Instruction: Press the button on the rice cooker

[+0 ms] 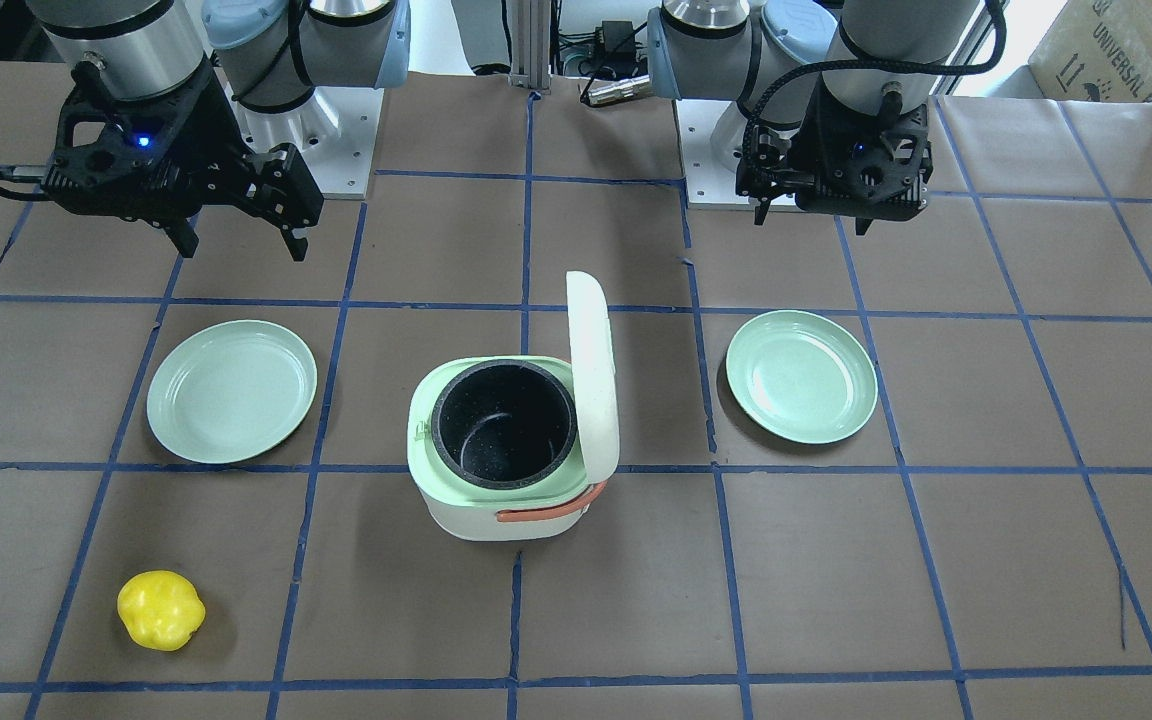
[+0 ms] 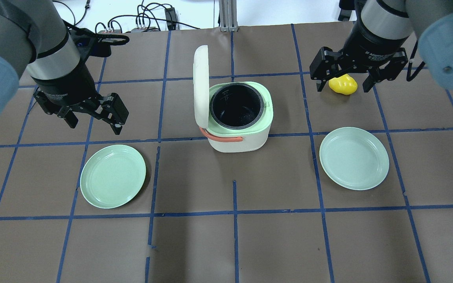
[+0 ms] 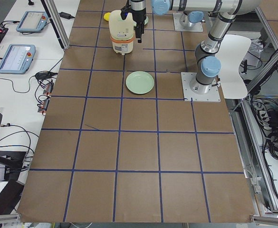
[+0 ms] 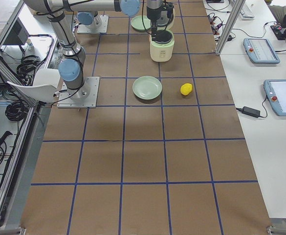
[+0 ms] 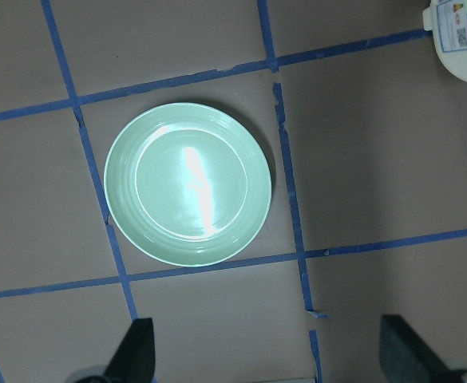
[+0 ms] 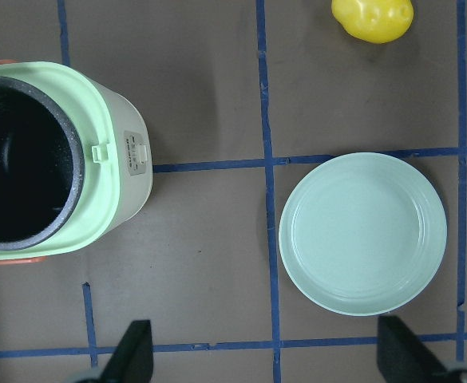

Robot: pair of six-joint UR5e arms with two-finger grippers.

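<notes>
The white and light-green rice cooker (image 1: 481,515) stands mid-table with its lid (image 1: 593,370) upright and its black pot empty. It also shows in the overhead view (image 2: 238,143). Its button panel (image 6: 137,155) is on the side wall toward my right arm. My right gripper (image 2: 342,84) is open and empty, raised to the right of the cooker; its fingertips (image 6: 133,351) frame the right wrist view. My left gripper (image 2: 92,124) is open and empty, raised to the left of the cooker, on the lid's side. Neither touches the cooker.
A green plate (image 2: 113,176) lies below my left gripper and shows in the left wrist view (image 5: 189,183). A second green plate (image 2: 354,158) lies right of the cooker. A yellow toy fruit (image 2: 343,85) lies beyond it, under my right gripper in the overhead view.
</notes>
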